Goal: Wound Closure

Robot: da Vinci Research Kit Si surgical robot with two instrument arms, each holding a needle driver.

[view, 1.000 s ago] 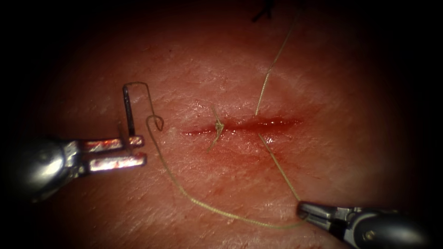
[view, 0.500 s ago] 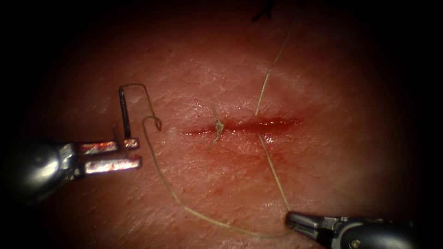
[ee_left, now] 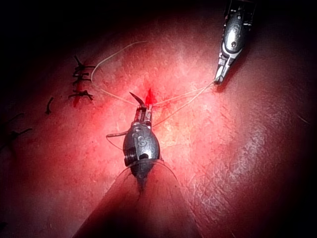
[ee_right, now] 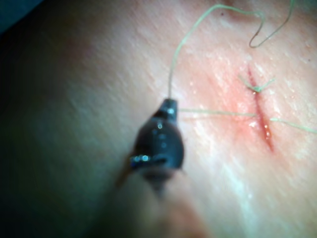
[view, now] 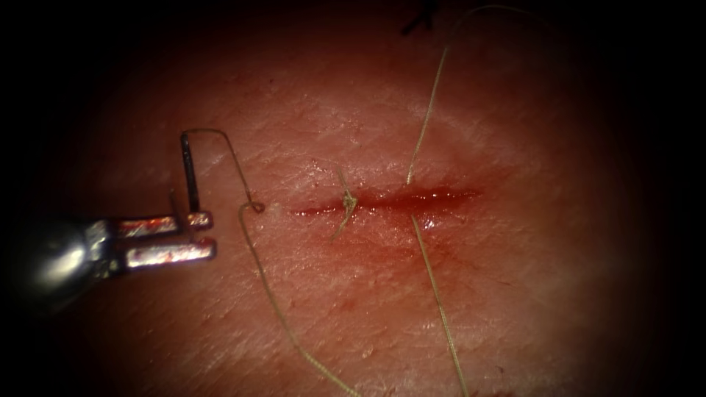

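Note:
The cut (view: 316, 211) runs across the tissue (view: 515, 279). A tied stitch (view: 346, 202) with short ends sits on its left part. My left tool (view: 206, 235) is left of the cut, shut on the dark curved needle (view: 190, 176) partway along its curve. The needle is free of the tissue. Thread (view: 434, 287) runs from the needle's upper end, bends beside the cut and trails to the lower edge. A second strand crosses the cut on the right. In the left wrist view my right tool (ee_left: 217, 79) is shut on the thread (ee_left: 183, 96); its jaws (ee_right: 169, 105) pinch both strands.
Red fluid (view: 434, 197) glistens in the right part of the cut. Dark earlier stitches (view: 419, 22) lie at the far edge of the tissue, also seen as a row of stitches (ee_left: 79, 82) from the left wrist.
My right tool moved down and left out of the endoscope view, pulling the thread so both strands now run straighter. My left tool shifted left and slightly up with the needle.

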